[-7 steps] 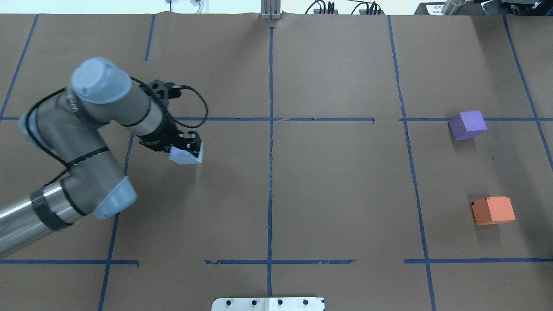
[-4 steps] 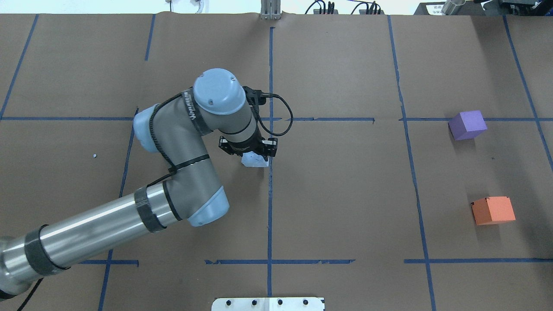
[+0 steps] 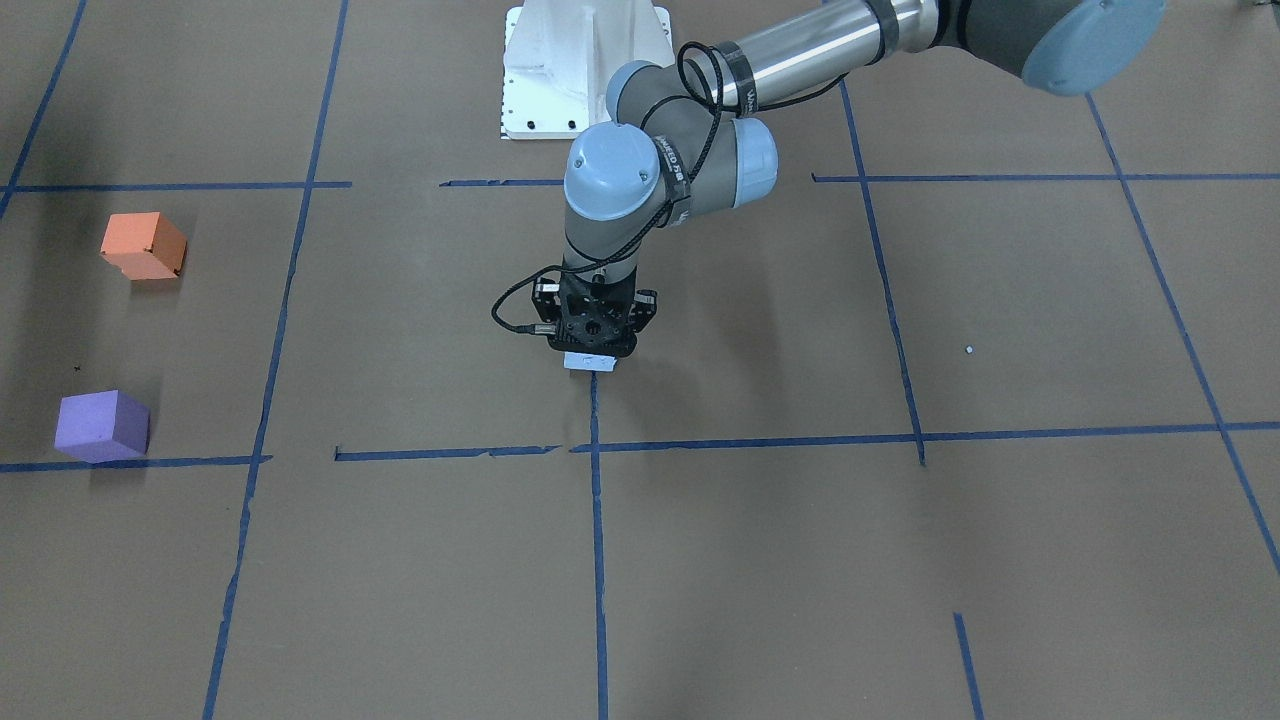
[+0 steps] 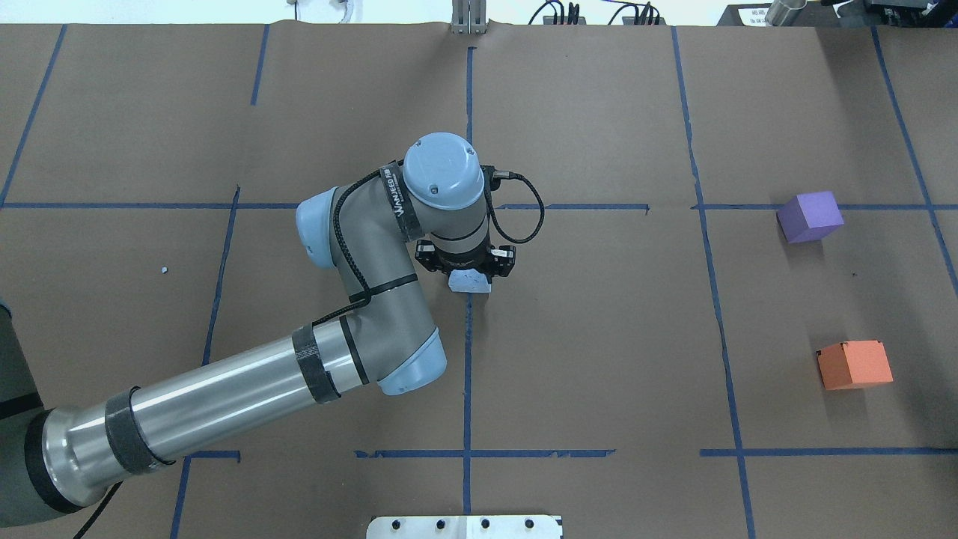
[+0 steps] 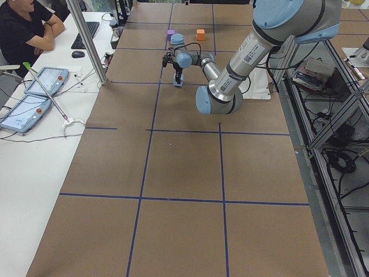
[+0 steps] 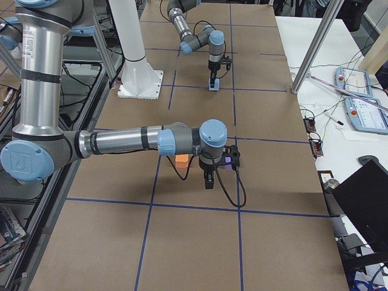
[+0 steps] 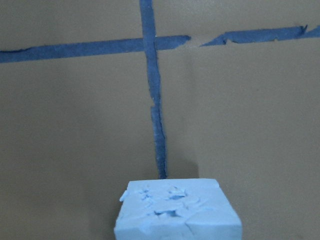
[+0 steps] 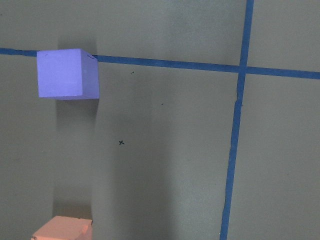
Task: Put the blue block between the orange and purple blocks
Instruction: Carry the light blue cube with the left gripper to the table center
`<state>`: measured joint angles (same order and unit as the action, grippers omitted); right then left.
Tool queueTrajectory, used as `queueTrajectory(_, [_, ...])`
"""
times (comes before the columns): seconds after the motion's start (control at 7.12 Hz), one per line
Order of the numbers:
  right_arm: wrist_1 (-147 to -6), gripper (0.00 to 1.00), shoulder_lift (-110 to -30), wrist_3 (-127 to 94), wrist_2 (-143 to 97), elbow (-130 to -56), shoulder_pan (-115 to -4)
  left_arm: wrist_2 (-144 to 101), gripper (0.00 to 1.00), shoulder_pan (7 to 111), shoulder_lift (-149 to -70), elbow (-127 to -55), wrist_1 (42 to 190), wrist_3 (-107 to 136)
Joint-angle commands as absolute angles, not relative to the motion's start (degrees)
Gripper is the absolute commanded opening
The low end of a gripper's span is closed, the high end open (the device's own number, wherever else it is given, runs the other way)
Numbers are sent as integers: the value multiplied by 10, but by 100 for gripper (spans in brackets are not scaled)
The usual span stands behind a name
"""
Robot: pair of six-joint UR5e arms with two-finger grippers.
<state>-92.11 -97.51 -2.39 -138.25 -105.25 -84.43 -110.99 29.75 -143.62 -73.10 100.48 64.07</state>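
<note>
My left gripper [image 4: 470, 275] is shut on the pale blue block [image 4: 470, 282] and holds it over the table's centre tape line; the block also shows in the front view [image 3: 590, 363] and the left wrist view [image 7: 177, 212]. The purple block [image 4: 810, 215] and the orange block [image 4: 855, 364] rest far to the right, with a gap between them. The right wrist view shows the purple block [image 8: 67, 73] and the orange block's top [image 8: 62, 228]. My right gripper [image 6: 208, 182] hangs beside these two blocks; I cannot tell if it is open or shut.
Blue tape lines [image 4: 468, 337] divide the brown paper table into squares. The white robot base [image 3: 580, 65] stands at the table's near edge. An operator [image 5: 26, 26] sits at a side desk with tablets, behind a metal post [image 5: 86, 40].
My left arm has swung to the right with the blue block, from the table's left part to the centre line. The purple and orange blocks have not moved.
</note>
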Motion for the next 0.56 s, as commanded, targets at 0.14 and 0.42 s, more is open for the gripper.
queueTrajectory(0.14, [-920,100,-972,-43,-1384,-1067,-825,-1090,100,301,-1439,-756,1003,642])
queueTrajectory(0.42, [-849,100,-945,-200,-1390,-1098,-750,-1095,100,353,-1373,-899,958,641])
